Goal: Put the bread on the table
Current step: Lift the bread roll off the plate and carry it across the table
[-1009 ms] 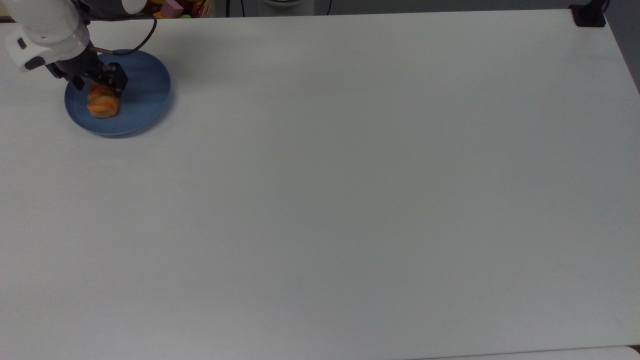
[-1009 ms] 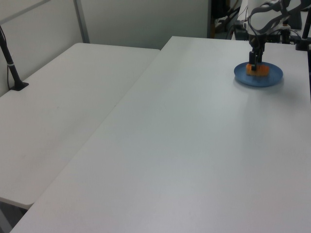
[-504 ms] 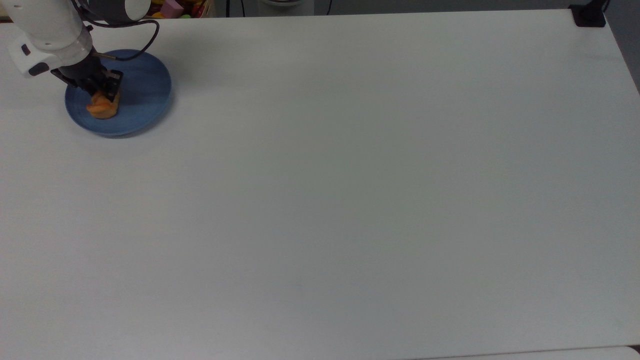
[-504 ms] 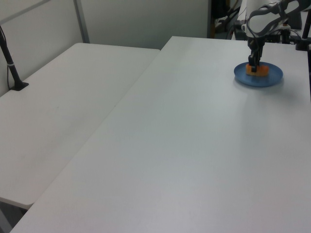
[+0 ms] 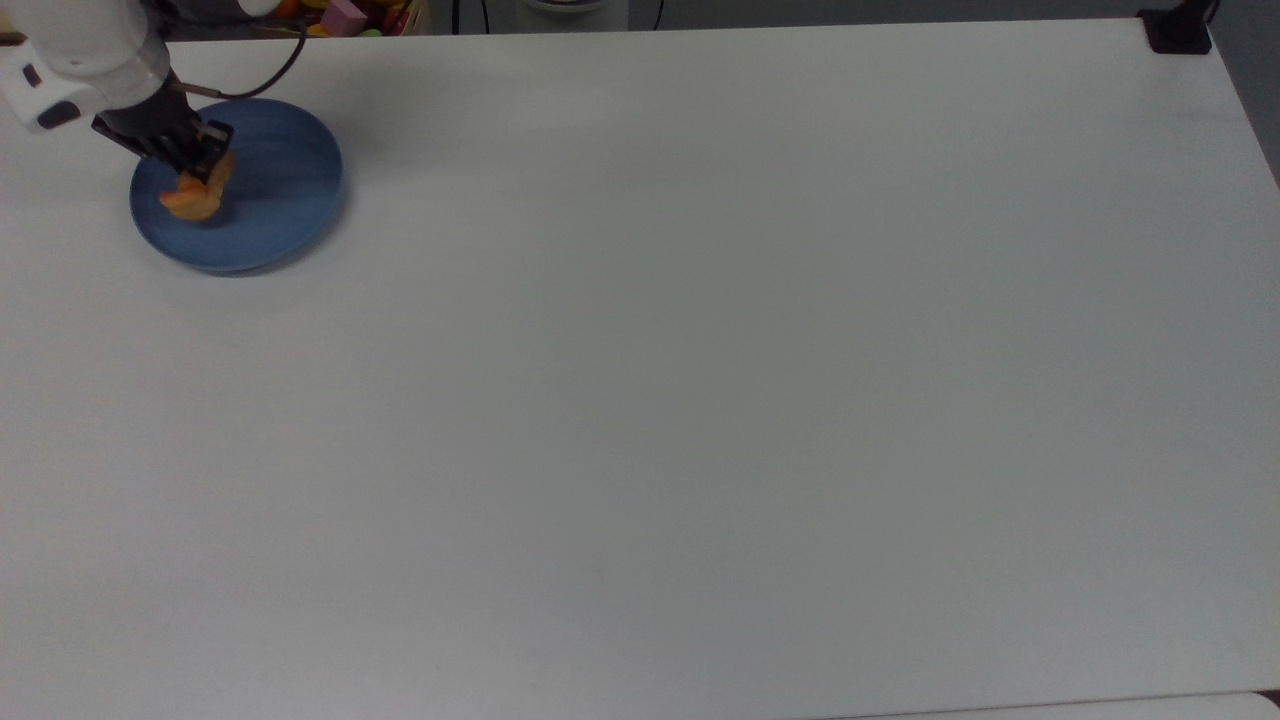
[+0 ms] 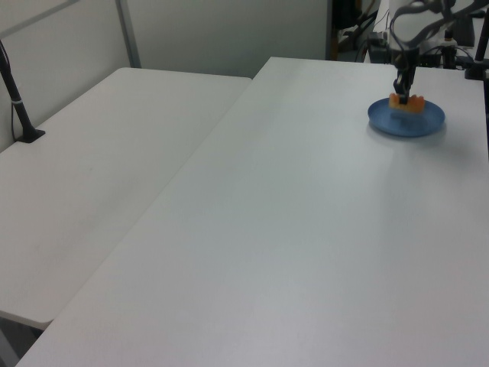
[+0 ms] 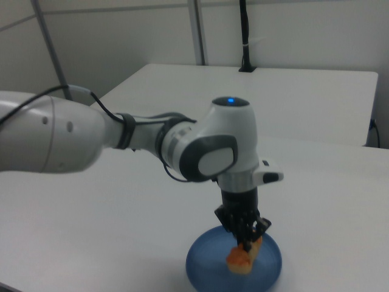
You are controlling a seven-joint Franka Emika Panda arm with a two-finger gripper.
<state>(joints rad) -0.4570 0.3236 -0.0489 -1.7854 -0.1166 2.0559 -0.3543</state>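
The round blue plate (image 5: 270, 215) serves as the landmark, sitting near the far left corner of the large plain white counter (image 5: 700, 400) in the top view. Over the plate's left part, as the top view shows it, the black two-finger jaws (image 5: 205, 160) of the white robot arm (image 7: 152, 143) are closed on the small golden-orange braided bread roll (image 5: 192, 198). In the right view the bread (image 7: 244, 257) hangs tilted from the jaws (image 7: 248, 241), its lower end close to the plate (image 7: 206, 267); whether it touches the plate cannot be told. In the left view the bread (image 6: 406, 102) appears just above the plate (image 6: 412, 122). To the plate's right in the top view, the counter stretches bare to a black clamp base (image 5: 1178, 30) at the far right corner.
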